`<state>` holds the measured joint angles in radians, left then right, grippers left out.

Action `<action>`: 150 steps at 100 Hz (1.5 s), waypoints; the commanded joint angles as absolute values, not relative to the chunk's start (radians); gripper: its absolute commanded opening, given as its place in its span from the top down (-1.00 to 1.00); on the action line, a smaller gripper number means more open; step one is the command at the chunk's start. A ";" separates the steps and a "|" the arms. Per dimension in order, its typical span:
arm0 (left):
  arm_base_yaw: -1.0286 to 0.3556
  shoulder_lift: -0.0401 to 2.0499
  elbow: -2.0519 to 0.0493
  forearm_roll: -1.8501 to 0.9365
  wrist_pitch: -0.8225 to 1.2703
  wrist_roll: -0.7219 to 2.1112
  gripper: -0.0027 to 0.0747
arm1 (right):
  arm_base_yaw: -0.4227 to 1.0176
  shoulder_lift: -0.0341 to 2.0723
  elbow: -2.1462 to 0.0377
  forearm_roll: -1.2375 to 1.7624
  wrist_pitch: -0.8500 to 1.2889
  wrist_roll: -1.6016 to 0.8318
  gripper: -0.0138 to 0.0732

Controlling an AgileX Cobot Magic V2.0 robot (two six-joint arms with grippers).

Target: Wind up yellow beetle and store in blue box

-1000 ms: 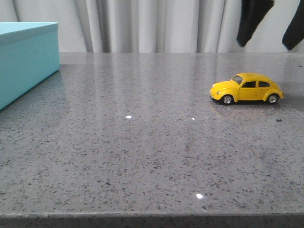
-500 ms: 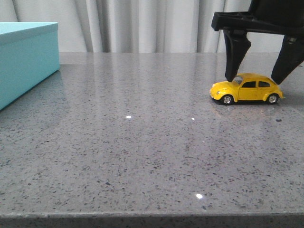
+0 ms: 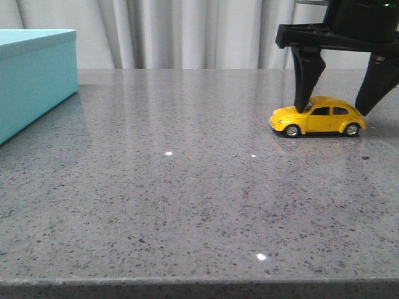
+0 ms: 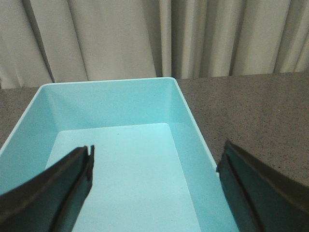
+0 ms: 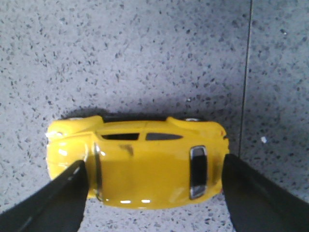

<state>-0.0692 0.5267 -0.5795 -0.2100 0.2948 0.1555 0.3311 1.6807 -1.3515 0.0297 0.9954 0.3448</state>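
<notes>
We find the task at its opening stage: the yellow beetle [image 3: 317,117] stands on all four wheels at the far right of the grey speckled table [image 3: 187,199], well apart from the blue box [image 3: 34,78] at the far left, and nothing is stored yet. The right gripper [image 3: 340,93] is down over the car with its black fingers [image 3: 307,78] spread wide, one at the bonnet end and one at the tail; in the right wrist view the two pads flank the roof lengthwise and we cannot tell whether either touches the paint. We judge that the grasp is not closed, so the winding (presumably a pull-back along the table, though no mechanism is visible) and the carry to the box are both left to do. The left gripper [image 4: 154,193] is held back from the box, pointing nearly level towards it, with its fingers also wide apart and holding nothing. The left wrist view shows the box interior open and bare, no lid in place, so it appears ready to receive the car. As to materials: the beetle is glossy, rounded and hard-looking, with dark windows and silver hubs, a curved shell that could slip between flat pads; the box has matte, flat turquoise walls with square corners; the table is smooth polished stone-like surface showing highlights, backed by a pale pleated curtain [image 3: 187,31].
</notes>
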 commanded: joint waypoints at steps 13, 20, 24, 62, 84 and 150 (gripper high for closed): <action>-0.077 0.537 -0.617 -0.219 0.219 0.155 -0.43 | 0.266 1.649 -1.377 -0.032 1.042 0.350 -0.63; -0.077 0.537 -0.617 -0.219 0.219 0.155 -0.43 | 0.236 1.649 -1.377 -0.055 1.074 0.350 -0.63; -0.077 0.537 -0.617 -0.219 0.219 0.155 -0.43 | 0.222 1.649 -1.377 -0.084 1.091 0.350 -0.63; -0.077 0.537 -0.617 -0.219 0.230 0.155 -0.43 | 0.125 1.646 -1.377 -0.233 1.164 0.348 -0.63; -0.077 0.537 -0.617 -0.219 0.236 0.155 -0.43 | 0.144 1.550 -1.382 -0.154 1.167 0.331 -0.63; -0.077 0.537 -0.617 -0.270 0.226 0.151 -0.43 | 0.163 1.244 -1.375 0.011 1.088 0.226 -0.63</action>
<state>-0.0692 0.5267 -0.5795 -0.2406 0.3112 0.1555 0.1633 1.2771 -1.3546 0.0123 1.1356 0.2385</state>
